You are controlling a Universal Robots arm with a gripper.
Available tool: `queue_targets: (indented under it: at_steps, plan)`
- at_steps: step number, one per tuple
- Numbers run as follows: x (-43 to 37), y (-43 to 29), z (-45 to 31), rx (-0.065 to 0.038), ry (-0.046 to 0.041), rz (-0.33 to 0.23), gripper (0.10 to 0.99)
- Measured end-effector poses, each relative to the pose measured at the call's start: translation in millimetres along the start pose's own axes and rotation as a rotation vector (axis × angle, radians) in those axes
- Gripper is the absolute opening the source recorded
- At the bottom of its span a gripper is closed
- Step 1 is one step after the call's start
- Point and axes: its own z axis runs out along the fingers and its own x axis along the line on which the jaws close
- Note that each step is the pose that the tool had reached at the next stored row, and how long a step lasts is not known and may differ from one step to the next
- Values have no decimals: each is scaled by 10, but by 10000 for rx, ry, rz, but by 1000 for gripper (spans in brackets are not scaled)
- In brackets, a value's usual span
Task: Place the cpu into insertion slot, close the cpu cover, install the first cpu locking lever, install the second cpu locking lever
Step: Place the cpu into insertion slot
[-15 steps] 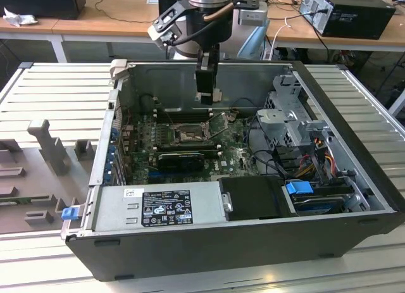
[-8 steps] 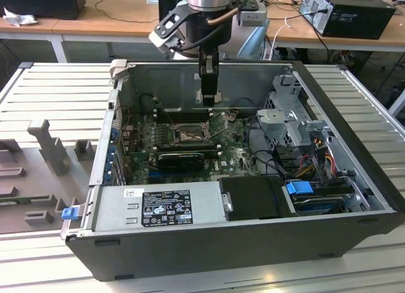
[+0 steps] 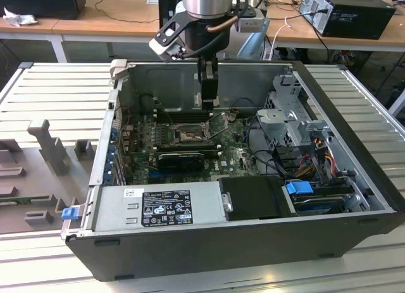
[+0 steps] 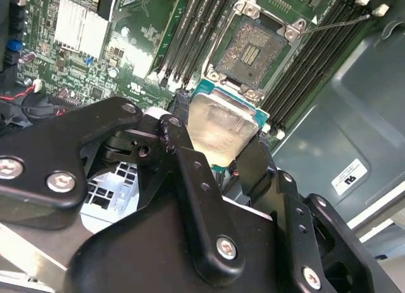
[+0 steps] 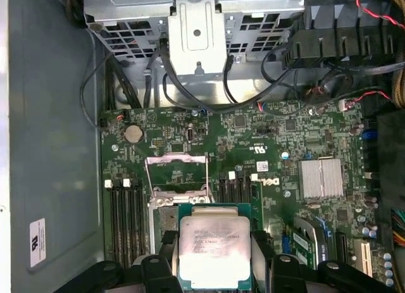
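Exterior view: the insertion slot [image 3: 188,133] lies open on the motherboard [image 3: 240,157], its tan contact field bare. My end effector [image 3: 207,103] hangs at roughly 1 o'clock from it, so the slot is at my 7 o'clock and lower down. The end effector is narrow, clamped on the cpu [image 4: 221,125] by two opposite edges, as both wrist views show. The chip is flat, face about parallel to the board, apart from the slot. Its edges look near-parallel to the slot rim, my judgement. The cpu cover [image 5: 177,160] stands swung open beside the slot. Chip not yet seated.
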Motion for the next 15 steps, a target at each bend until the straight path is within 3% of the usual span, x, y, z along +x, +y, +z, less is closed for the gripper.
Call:
queue_targets:
  at_steps: [2, 5, 11, 15]
  plan:
    - [0, 0, 11, 0, 6, 0, 541]
    - [-1, -8, 104, 3, 8, -13, 541]
    - [-3, -25, 156, 5, 16, -59, 541]
    - [1, -56, 248, 6, 28, -208, 541]
